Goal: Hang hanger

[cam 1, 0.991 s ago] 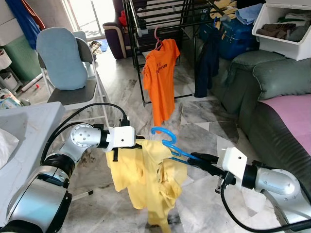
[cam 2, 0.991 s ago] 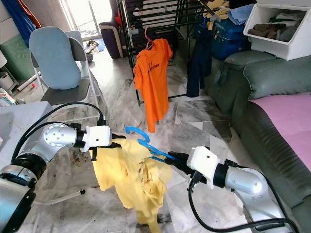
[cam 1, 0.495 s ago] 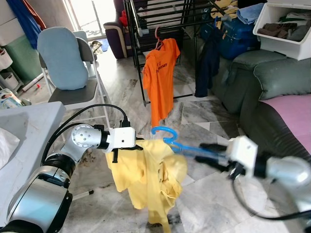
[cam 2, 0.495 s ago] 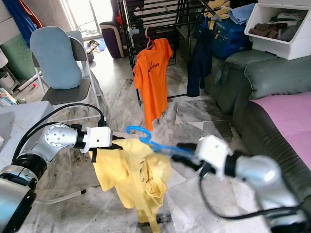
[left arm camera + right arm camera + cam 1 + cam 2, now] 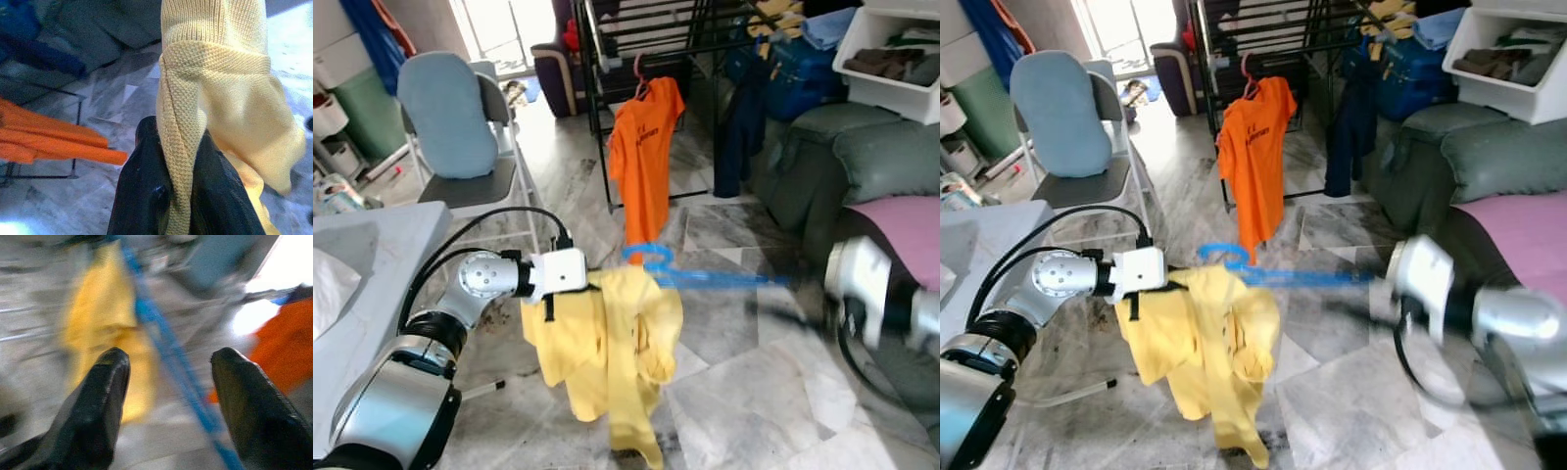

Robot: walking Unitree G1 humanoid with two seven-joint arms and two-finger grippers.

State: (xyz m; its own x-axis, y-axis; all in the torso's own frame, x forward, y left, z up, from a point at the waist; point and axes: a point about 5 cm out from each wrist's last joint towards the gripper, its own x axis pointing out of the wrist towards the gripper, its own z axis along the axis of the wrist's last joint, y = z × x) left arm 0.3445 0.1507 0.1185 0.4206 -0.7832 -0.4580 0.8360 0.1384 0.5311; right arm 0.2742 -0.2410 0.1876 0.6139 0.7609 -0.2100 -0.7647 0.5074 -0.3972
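Two grippers work: the left gripper [image 5: 178, 196] stays clamped on the yellow shirt [image 5: 607, 352] carrying the blue hanger [image 5: 651, 259], while the right gripper [image 5: 168, 396], fingers now spread, has let go and pulled back; the drying rack [image 5: 636, 29] remains well apart

Bright daylight from the far doorway [image 5: 504, 24]; heavy motion blur on the right arm [image 5: 881, 304].

The dark print on the orange shirt [image 5: 646, 137] is too small to read.
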